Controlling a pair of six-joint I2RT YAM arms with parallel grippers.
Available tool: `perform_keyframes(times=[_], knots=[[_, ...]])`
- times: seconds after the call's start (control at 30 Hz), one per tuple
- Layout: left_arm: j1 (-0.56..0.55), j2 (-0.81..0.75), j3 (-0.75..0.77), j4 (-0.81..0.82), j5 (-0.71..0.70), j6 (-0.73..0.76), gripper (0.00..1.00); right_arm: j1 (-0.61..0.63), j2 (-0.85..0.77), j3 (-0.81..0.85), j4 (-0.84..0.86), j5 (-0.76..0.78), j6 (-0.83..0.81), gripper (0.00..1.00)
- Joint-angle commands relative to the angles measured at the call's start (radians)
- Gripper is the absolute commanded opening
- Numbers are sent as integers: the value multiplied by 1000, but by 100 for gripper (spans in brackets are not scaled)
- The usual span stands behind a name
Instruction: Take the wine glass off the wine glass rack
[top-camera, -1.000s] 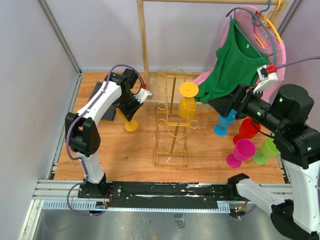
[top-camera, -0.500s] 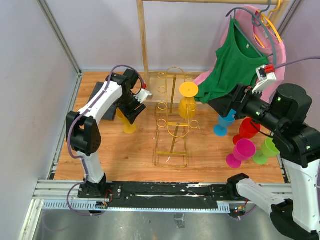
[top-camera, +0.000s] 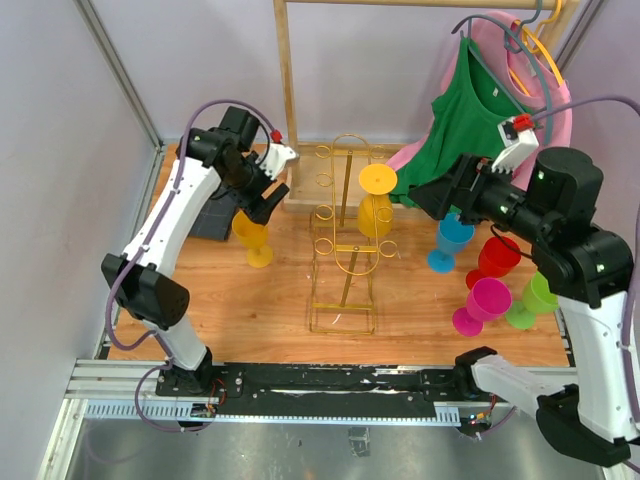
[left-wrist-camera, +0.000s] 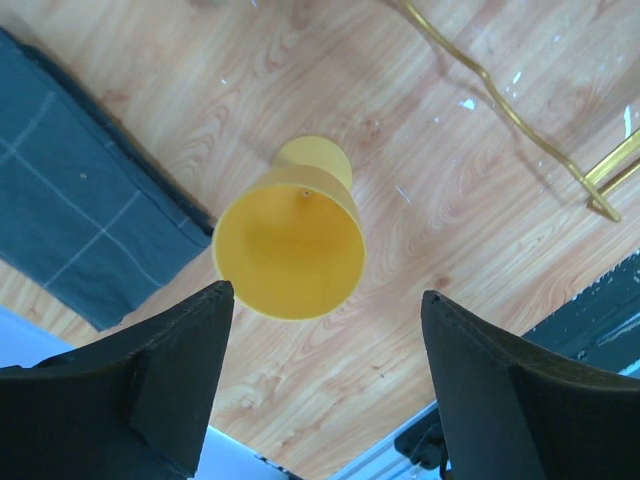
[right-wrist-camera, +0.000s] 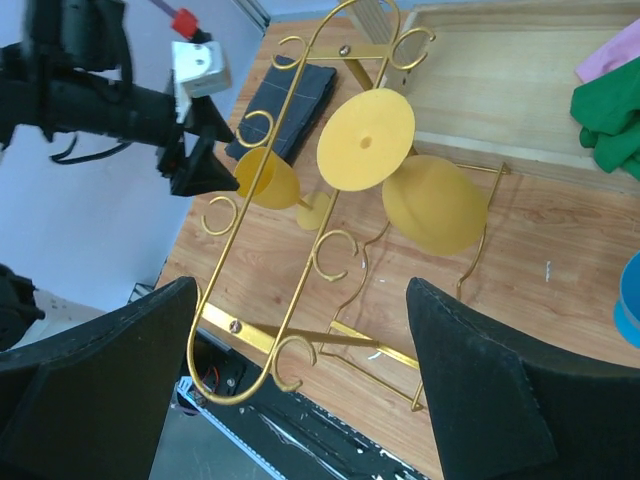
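Observation:
The gold wire wine glass rack (top-camera: 343, 250) stands mid-table. One yellow wine glass (top-camera: 375, 212) hangs upside down on its right side, base disc up, and shows in the right wrist view (right-wrist-camera: 435, 205). A second yellow wine glass (top-camera: 252, 232) stands upright on the wood left of the rack. My left gripper (top-camera: 267, 195) hovers open just above it, nothing between its fingers; from the left wrist I look down into the bowl (left-wrist-camera: 290, 245). My right gripper (top-camera: 432, 200) is open in the air right of the rack (right-wrist-camera: 290, 220), facing the hanging glass, apart from it.
Blue (top-camera: 450, 240), red (top-camera: 495, 258), pink (top-camera: 480, 303) and green (top-camera: 535, 298) glasses stand at the right. A green shirt (top-camera: 470, 130) hangs from the wooden clothes rail (top-camera: 288, 90) behind. A dark folded cloth (top-camera: 208, 210) lies at the left.
My left gripper has opened, let go of the yellow glass now standing on the table, and lifted up and back. The right arm has edged left towards the rack.

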Motion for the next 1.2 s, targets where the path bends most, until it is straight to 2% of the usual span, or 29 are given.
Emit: perform_keyframes(times=[0.0,0.17,0.27,0.33,0.5,0.67,0.77,0.93,1.0,1.17], knots=[[-2,-54,121,-14,-4,-34,83,-47,102,68,-15,-4,6,88],[-2,-76,339,16,1,-83,88,-206,225,107,14,-167,49,87],[1,-113,423,108,-13,-149,92,-307,284,70,78,-347,110,77],[22,-152,415,197,20,-219,93,-338,310,63,103,-424,135,69],[154,-225,290,379,268,-427,94,-345,332,75,106,-511,161,67],[377,-202,162,511,704,-705,95,-345,306,16,148,-561,203,62],[441,-214,-31,740,919,-953,95,-344,291,-36,166,-567,207,60],[444,-273,-325,1294,1035,-1402,96,-335,258,-170,256,-584,250,55],[445,-265,-374,1436,1058,-1520,96,-320,255,-201,286,-583,265,54],[444,-243,-383,1485,1068,-1582,96,-280,269,-221,335,-569,290,51]])
